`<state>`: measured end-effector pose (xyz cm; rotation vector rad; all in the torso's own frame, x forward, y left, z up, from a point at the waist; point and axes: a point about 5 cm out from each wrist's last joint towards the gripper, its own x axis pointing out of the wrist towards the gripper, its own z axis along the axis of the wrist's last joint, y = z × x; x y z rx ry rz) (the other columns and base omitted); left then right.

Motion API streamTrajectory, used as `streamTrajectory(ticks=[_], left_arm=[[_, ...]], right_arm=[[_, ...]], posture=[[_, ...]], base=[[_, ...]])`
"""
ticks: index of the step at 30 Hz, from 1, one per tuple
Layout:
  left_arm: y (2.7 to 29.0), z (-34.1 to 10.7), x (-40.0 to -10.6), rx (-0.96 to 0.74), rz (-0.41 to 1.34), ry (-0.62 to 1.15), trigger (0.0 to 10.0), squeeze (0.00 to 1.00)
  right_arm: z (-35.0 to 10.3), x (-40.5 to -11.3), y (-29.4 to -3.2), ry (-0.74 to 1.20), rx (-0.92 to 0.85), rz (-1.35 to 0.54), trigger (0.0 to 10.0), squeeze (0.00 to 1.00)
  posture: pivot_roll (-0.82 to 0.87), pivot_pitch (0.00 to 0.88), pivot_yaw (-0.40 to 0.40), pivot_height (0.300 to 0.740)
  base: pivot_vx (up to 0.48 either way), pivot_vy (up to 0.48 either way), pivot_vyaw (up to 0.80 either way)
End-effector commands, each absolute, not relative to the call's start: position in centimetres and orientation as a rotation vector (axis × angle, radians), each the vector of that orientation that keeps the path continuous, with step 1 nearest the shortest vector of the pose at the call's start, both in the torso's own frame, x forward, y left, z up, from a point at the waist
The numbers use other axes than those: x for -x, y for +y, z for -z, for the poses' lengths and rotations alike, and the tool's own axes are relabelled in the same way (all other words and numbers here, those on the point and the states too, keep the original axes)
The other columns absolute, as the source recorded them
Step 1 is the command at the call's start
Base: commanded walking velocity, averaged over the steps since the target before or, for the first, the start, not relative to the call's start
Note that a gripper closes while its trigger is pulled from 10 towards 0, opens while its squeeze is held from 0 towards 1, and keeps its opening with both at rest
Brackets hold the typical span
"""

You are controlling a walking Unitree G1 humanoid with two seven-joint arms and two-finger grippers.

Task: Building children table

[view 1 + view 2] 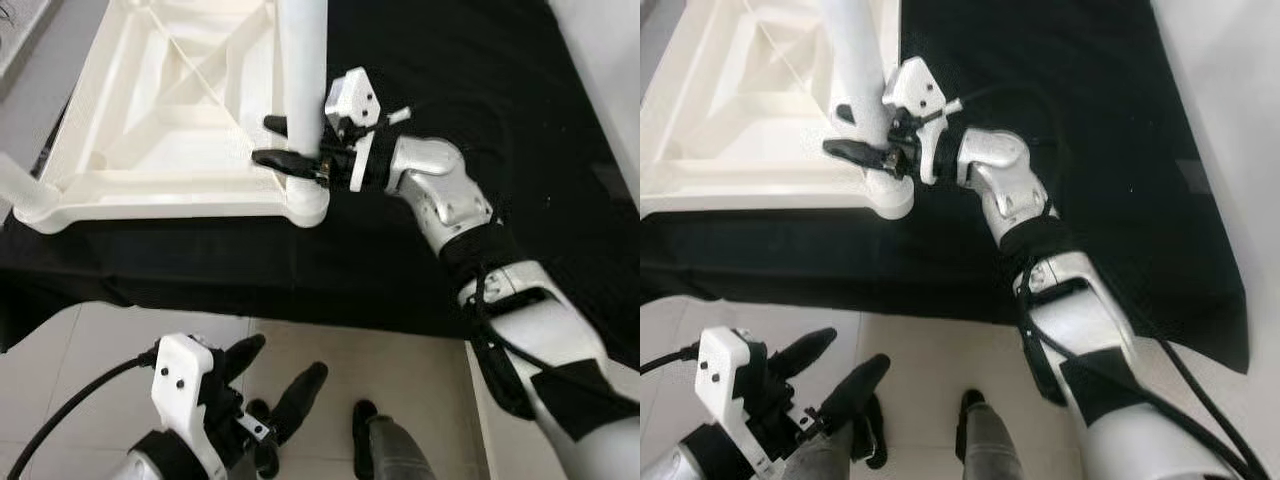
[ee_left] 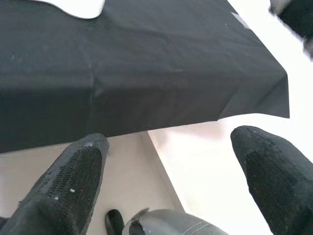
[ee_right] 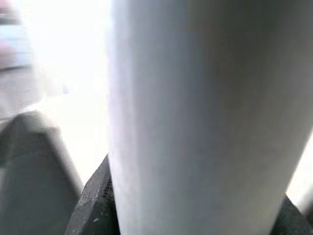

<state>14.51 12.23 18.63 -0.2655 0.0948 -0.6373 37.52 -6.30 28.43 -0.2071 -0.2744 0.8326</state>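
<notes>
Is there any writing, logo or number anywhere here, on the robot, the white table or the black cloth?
None can be read.
White tabletop, upside down on the black cloth: plain moulded plastic, no text.
White table leg, gripped by the right pincer: blank.
Left pincer, open above the floor: its white housing shows only screw holes, no label.

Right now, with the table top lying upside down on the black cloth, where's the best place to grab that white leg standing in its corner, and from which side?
Grip the white leg low on its round shaft, just above the corner socket, coming in level from the robot's right. It stands upright and the right gripper already straddles it there.
</notes>
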Motion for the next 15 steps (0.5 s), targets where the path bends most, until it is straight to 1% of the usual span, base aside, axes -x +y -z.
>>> streamTrajectory(ticks=[1, 2, 3, 5, 7, 8, 9, 11, 13, 15], left_arm=[[12.3, -18.2, -14.4, 0.271, 0.637, 0.116, 10.0, 0.00], [12.3, -18.1, -14.6, 0.269, 0.638, 0.114, 10.0, 0.00], [12.3, -18.1, -14.6, 0.269, 0.638, 0.114, 10.0, 0.00], [12.4, -18.0, -14.7, 0.267, 0.640, 0.111, 10.0, 0.00], [12.4, -18.0, -14.7, 0.267, 0.640, 0.111, 10.0, 0.00], [12.5, -18.0, -15.0, 0.264, 0.641, 0.109, 10.0, 0.00], [12.5, -18.0, -15.0, 0.264, 0.641, 0.109, 10.0, 0.00], [12.5, -17.7, -15.6, 0.255, 0.641, 0.102, 10.0, 0.00], [12.5, -17.7, -15.6, 0.255, 0.641, 0.102, 10.0, 0.00], [12.6, -17.5, -16.1, 0.247, 0.638, 0.095, 10.0, 0.00]], right_arm=[[-23.1, -38.0, -8.2, -0.006, 0.209, -0.641, 10.0, 0.00], [-21.9, -36.6, -8.0, 0.012, 0.171, -0.526, 10.0, 0.00], [-21.9, -36.6, -8.0, 0.012, 0.171, -0.526, 10.0, 0.00], [-20.8, -34.4, -7.8, 0.022, 0.137, -0.413, 10.0, 0.00], [-20.8, -34.4, -7.8, 0.022, 0.137, -0.413, 10.0, 0.00], [-20.1, -33.7, -7.2, 0.037, 0.105, -0.370, 10.0, 0.00], [-20.1, -33.7, -7.2, 0.037, 0.105, -0.370, 10.0, 0.00], [-19.5, -32.9, -6.1, 0.054, 0.065, -0.304, 10.0, 0.00], [-19.5, -32.9, -6.1, 0.054, 0.065, -0.304, 10.0, 0.00], [-19.4, -32.6, -5.5, 0.065, 0.055, -0.274, 10.0, 0.00]], posture=[[0.08, 0.349, -0.014, 0.740], [0.08, 0.345, -0.012, 0.740], [0.08, 0.345, -0.012, 0.740], [0.08, 0.345, -0.012, 0.740], [0.08, 0.345, -0.012, 0.740], [0.08, 0.323, -0.012, 0.740], [0.08, 0.323, -0.012, 0.740], [0.08, 0.305, -0.013, 0.740], [0.08, 0.305, -0.013, 0.740], [0.09, 0.292, -0.016, 0.740]], base=[[0.000, 0.000, 0.00], [0.000, 0.000, 0.00], [0.000, 0.000, 0.00], [0.000, 0.000, 0.00], [0.000, 0.000, 0.00], [0.000, 0.000, 0.00], [0.000, 0.000, 0.00], [0.000, 0.000, 0.00], [0.000, 0.000, 0.00], [0.000, 0.000, 0.00]])
